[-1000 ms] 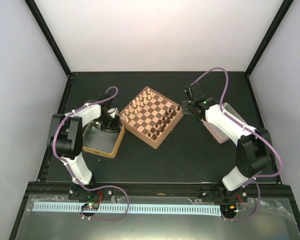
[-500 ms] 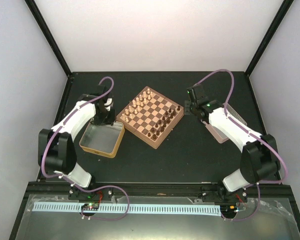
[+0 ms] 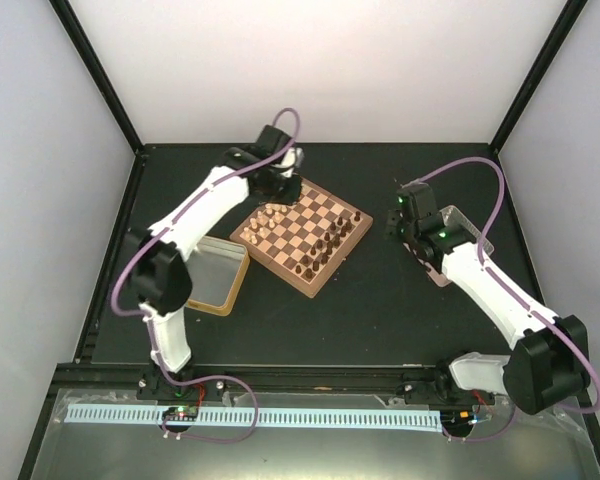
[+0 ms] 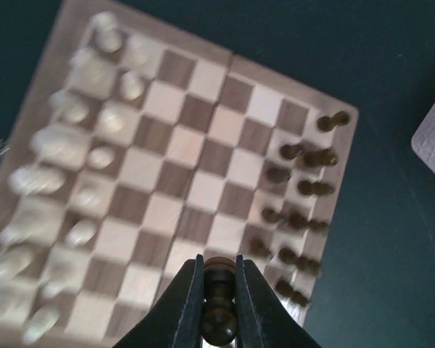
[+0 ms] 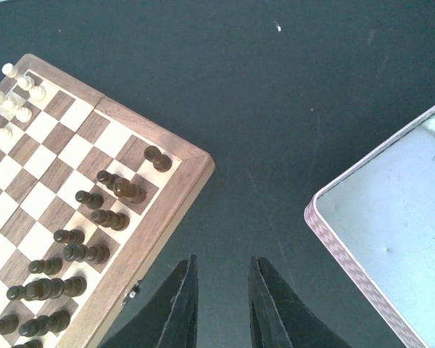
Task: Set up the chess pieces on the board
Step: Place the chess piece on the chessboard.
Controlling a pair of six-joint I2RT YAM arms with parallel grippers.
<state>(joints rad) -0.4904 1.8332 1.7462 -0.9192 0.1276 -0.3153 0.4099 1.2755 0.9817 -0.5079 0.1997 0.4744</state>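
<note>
So the left claw (image 4: pixel 218 270) is pinching a dark brown chess piece (image 4: pixel 219 319) above the board (image 4: pixel 203 190) while the right claw (image 5: pixel 221 272) is hovering empty, barely parted, over the dark surface (image 5: pixel 261 109).

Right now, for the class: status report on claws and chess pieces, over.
Left claw shut on dark chess piece, above board. Right claw open, empty, over mat beside tray. Nothing in the way.
</note>
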